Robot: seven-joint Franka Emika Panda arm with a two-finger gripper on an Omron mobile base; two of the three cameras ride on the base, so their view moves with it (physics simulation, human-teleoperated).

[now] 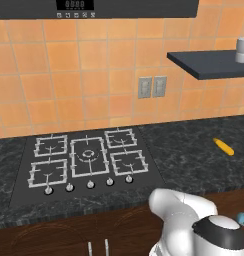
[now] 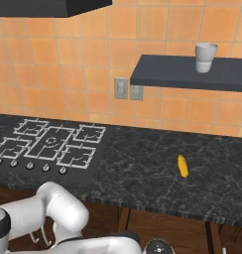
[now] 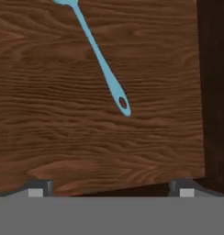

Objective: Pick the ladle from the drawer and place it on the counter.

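Observation:
The ladle lies flat on the wooden drawer bottom in the hand view. Its thin teal-blue handle runs diagonally from the top left down to a holed end near the middle, and the bowl is cut off at the top edge. My gripper hovers above the drawer, open, its two fingertips spread wide below the handle's end and holding nothing. A small teal tip shows beside my arm in the left base view. The black marbled counter runs above the drawer.
A yellow stick-shaped object lies on the counter to the right of the stove. A dark wall shelf carries a white cup. The drawer's dark side wall bounds the right of the hand view.

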